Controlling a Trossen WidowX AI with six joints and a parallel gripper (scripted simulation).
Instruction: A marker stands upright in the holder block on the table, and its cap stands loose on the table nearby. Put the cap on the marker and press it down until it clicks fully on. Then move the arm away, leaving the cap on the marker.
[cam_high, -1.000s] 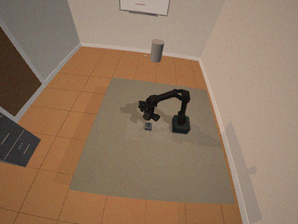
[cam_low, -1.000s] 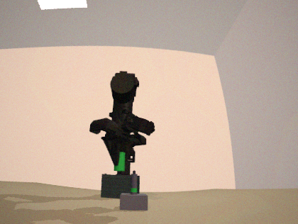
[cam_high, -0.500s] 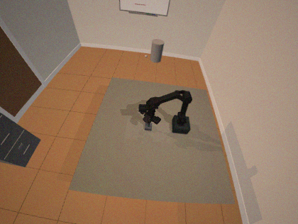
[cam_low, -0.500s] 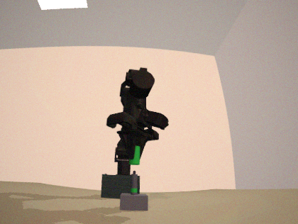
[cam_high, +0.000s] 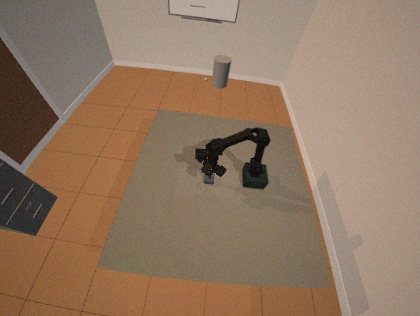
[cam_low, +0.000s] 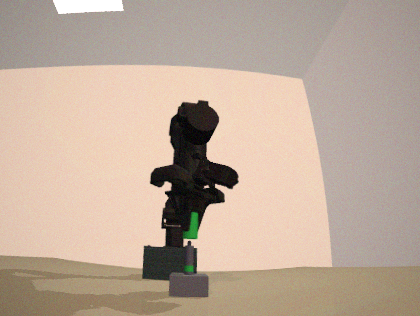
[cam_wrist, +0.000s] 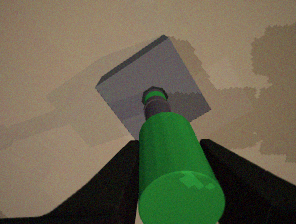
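A grey marker (cam_low: 189, 257) (cam_wrist: 156, 103) with a green band stands upright in the grey holder block (cam_low: 188, 285) (cam_wrist: 165, 65) (cam_high: 208, 179) on the table. My gripper (cam_low: 190, 226) (cam_wrist: 169, 148) (cam_high: 209, 167) is shut on the green cap (cam_low: 192, 225) (cam_wrist: 175, 165). It holds the cap just above the marker's tip, roughly in line with it. In the wrist view the cap's lower end covers part of the marker. Whether the cap touches the tip I cannot tell.
The arm's dark base (cam_high: 255, 177) (cam_low: 160, 261) stands right of the holder block on the grey-green table top (cam_high: 200, 240). A grey cylinder (cam_high: 221, 71) stands on the floor by the far wall.
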